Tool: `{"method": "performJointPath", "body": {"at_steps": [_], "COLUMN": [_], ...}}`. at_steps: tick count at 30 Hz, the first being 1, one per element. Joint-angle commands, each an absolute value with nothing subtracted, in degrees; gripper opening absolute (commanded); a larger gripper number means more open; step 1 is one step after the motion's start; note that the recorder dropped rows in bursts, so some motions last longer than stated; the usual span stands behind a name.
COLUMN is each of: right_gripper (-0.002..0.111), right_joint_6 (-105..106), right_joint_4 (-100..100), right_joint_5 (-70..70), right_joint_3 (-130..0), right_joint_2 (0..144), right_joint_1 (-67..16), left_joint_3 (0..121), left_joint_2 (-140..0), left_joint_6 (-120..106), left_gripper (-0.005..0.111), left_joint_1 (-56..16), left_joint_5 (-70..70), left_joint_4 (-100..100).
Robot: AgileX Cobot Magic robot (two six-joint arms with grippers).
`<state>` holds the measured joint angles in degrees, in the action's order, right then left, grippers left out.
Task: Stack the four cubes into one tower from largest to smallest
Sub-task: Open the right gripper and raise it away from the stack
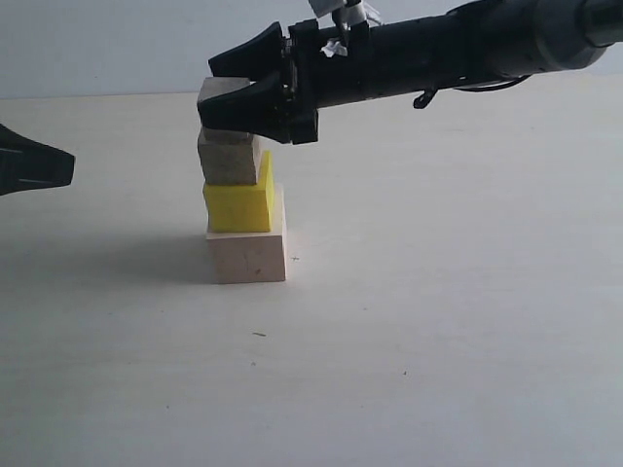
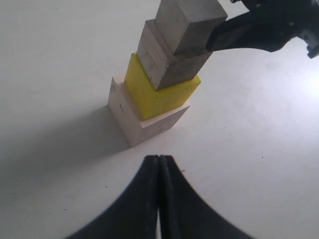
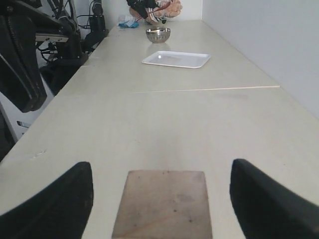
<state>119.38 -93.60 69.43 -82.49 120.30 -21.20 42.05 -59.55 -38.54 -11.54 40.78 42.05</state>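
Observation:
The tower stands mid-table: a large pale wood cube at the bottom, a yellow cube on it, then a small pale wood cube, then another small pale cube on top. My right gripper is open around that top cube, its fingers standing clear of the cube's sides. My left gripper is shut and empty, hovering left of the tower and pointing at it; its tip shows at the left edge of the exterior view.
A white tray and a steel bowl lie far down the table. Black equipment stands beside the table's edge. The right arm stretches in from the right above the table.

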Motion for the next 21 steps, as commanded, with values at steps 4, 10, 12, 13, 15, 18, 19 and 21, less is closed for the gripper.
{"method": "performJointPath", "body": {"at_steps": [4,10,12,13,15,18,19,21], "right_gripper": [0.073,0.073,0.073,0.073,0.070,0.056,0.049,0.034], "right_joint_6": [118.63,117.68,116.24,114.80,109.15,99.95,97.00,91.52], "right_joint_4": [-93.80,-93.80,-93.48,-93.35,-91.17,-86.42,-83.83,-77.99], "right_joint_5": [69.96,68.19,65.43,63.90,59.95,53.50,51.02,47.07], "right_joint_3": [-82.73,-82.73,-82.73,-82.73,-82.73,-82.73,-82.73,-82.73], "right_joint_2": [116.18,111.87,109.79,108.61,106.06,102.19,100.77,98.22], "right_joint_1": [-20.93,-20.85,-20.85,-20.69,-20.55,-20.20,-20.20,-20.20], "left_joint_3": [42.02,42.02,42.02,42.02,42.02,42.02,42.02,42.02], "left_joint_2": [-59.64,-59.64,-59.64,-59.64,-59.64,-59.64,-59.64,-59.64], "left_joint_6": [-38.75,-38.75,-38.75,-38.75,-38.75,-38.75,-38.75,-38.75], "left_gripper": [0.000,0.000,0.000,0.000,0.000,0.000,0.000,0.000], "left_joint_1": [-11.35,-11.35,-11.35,-11.35,-11.35,-11.35,-11.35,-11.35], "left_joint_5": [41.24,41.39,41.39,41.39,41.39,40.88,40.56,39.79], "left_joint_4": [42.14,42.14,42.14,42.14,42.14,42.14,42.14,42.29]}}
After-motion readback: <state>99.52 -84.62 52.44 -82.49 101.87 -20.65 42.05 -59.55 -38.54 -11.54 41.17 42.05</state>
